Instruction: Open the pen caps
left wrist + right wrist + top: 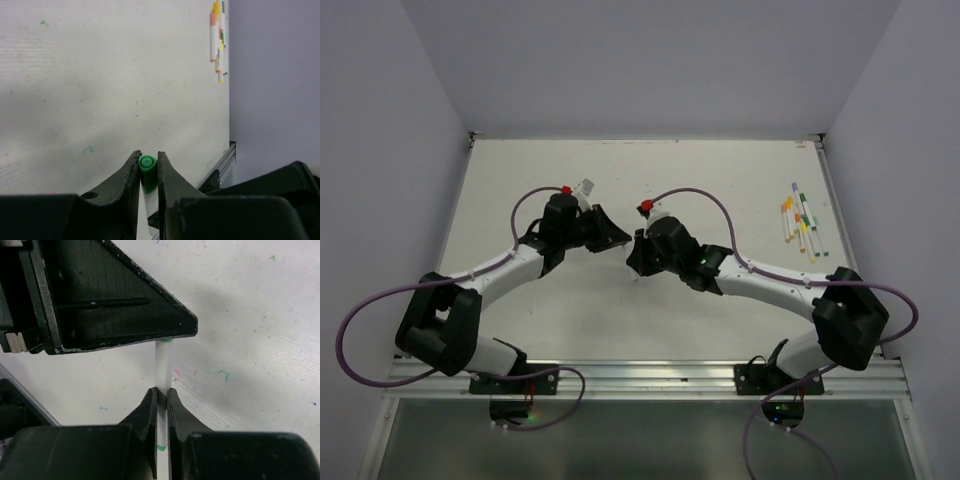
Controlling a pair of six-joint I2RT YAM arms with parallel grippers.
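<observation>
Grips on opposite ends explain the pose: the left gripper [148, 157] is clamped on the green cap [147, 167], which sits end-on between its fingertips, while the right gripper [161, 392] is pinched tight on the white barrel of the same pen [163, 365]. The barrel runs straight out ahead of the right gripper's fingertips and disappears under the left gripper. Holding cap and barrel separately, nose to nose above the middle of the table [720, 180], looks meant to let the arms draw apart along the pen's axis and pull the cap free. The seam between cap and barrel is hidden behind the left gripper's finger in the right wrist view, so I cannot tell whether the cap has begun to slide. Only a sliver of green peeks out there. From above, the left gripper [605, 232] and right gripper [638, 255] block most of the pen. The other pens [803, 222] lie in a loose row well off to the right gripper's outer side, near the table's edge. They are too small to tell which carry caps, and the left wrist view cuts off the top of the row.
</observation>
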